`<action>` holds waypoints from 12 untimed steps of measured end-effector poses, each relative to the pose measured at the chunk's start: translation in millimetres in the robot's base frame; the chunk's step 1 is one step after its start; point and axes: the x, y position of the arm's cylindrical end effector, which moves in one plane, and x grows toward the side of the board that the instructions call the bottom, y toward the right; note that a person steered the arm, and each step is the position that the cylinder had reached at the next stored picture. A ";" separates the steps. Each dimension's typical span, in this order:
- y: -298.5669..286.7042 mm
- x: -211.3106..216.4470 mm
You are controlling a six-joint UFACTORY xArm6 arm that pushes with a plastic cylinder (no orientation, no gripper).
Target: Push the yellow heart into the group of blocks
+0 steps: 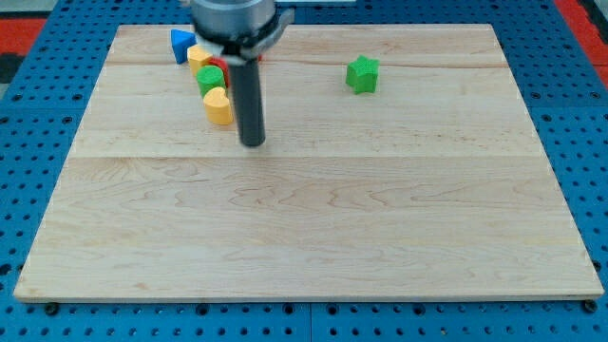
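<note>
The yellow heart (218,106) lies at the upper left of the wooden board (304,218), at the lower end of a chain of blocks. Above it sit a green block (210,80), a yellow block (199,58), a red block (220,65) partly hidden by the arm, and a blue block (180,44). The heart touches the green block. My tip (252,142) rests on the board just right of and slightly below the heart, a small gap apart.
A green star-shaped block (362,74) stands alone at the upper right of the board. The arm's dark body (233,19) hangs over the top of the block group. Blue pegboard (38,142) surrounds the board.
</note>
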 end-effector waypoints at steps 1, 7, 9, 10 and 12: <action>-22.7 -32.0; 110.8 9.9; 213.6 -48.5; 193.4 -70.3; 198.2 -85.3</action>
